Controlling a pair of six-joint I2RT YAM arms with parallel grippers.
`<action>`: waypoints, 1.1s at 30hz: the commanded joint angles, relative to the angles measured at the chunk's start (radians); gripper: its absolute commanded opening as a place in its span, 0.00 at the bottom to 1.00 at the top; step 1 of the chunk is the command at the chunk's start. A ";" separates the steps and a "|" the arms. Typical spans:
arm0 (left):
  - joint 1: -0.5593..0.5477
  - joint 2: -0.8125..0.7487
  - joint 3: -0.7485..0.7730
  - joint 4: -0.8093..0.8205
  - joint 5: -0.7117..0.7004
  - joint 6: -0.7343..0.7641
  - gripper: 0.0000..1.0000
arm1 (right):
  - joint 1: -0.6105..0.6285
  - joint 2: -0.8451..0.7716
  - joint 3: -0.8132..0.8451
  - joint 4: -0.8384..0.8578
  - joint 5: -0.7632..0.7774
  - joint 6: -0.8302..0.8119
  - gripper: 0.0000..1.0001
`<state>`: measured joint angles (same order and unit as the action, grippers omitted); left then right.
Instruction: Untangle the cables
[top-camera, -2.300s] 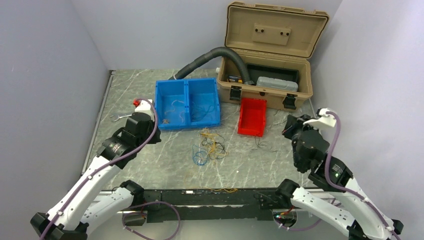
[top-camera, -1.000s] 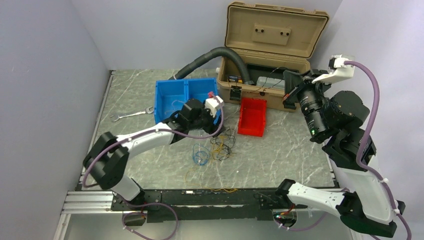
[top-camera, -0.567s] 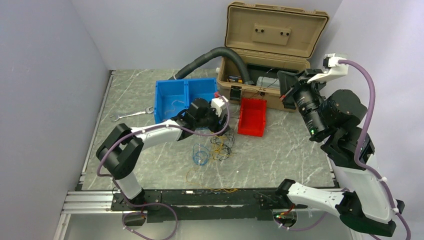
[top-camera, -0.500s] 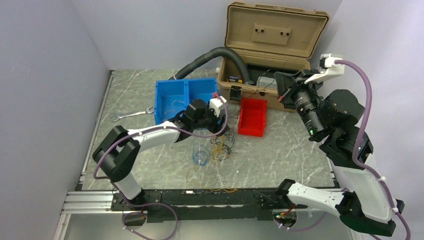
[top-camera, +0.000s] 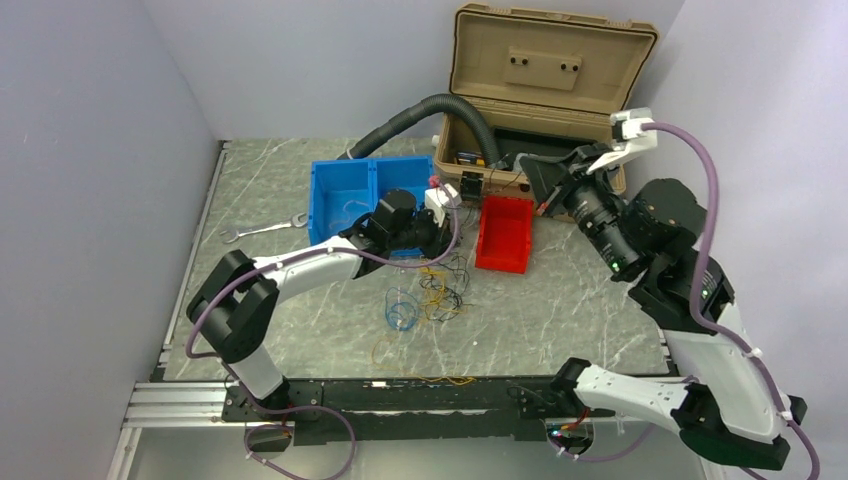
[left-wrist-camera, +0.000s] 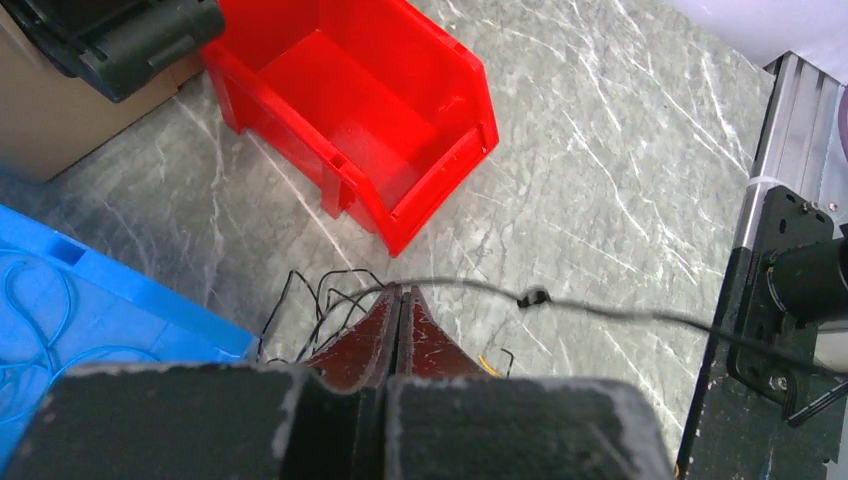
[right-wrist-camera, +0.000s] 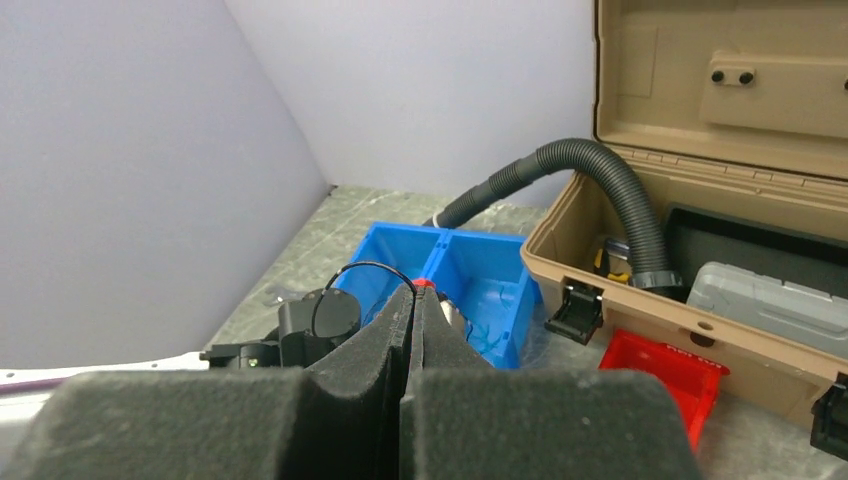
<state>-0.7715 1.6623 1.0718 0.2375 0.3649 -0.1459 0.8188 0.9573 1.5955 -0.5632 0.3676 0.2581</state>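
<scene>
The cables (top-camera: 425, 295) lie tangled on the table in front of the blue bin: yellow and black wires and a blue loop (top-camera: 400, 310). One black cable (left-wrist-camera: 600, 312) is stretched above the table, with a small dark knot on it. My left gripper (top-camera: 452, 240) is low over the tangle, shut on this black cable at its fingertips (left-wrist-camera: 400, 290). My right gripper (top-camera: 528, 175) is raised in front of the toolbox. It is shut on a black cable (right-wrist-camera: 365, 268) that loops out of its tips (right-wrist-camera: 415, 288).
The blue two-compartment bin (top-camera: 375, 205) holds several thin wires. A red bin (top-camera: 503, 233) sits right of the tangle, in front of the open tan toolbox (top-camera: 540, 100). A grey corrugated hose (top-camera: 420, 110) runs into the toolbox. A wrench (top-camera: 262, 230) lies at the left.
My left gripper was open over the tangle and has closed on the black cable. My right gripper has swung left and up, still shut on its cable.
</scene>
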 joint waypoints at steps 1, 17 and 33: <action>-0.005 -0.104 0.041 -0.072 -0.016 0.016 0.00 | 0.000 -0.061 0.004 0.064 0.037 0.002 0.00; -0.009 -0.533 0.279 -0.544 -0.069 0.062 0.49 | 0.001 -0.279 -0.338 0.139 0.256 0.053 0.00; -0.017 -0.281 0.078 -0.166 -0.074 0.180 0.99 | 0.000 -0.076 0.063 0.118 0.086 0.046 0.00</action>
<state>-0.7834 1.3567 1.1267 -0.1051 0.2893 -0.0418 0.8188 0.8417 1.5848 -0.4694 0.5243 0.3069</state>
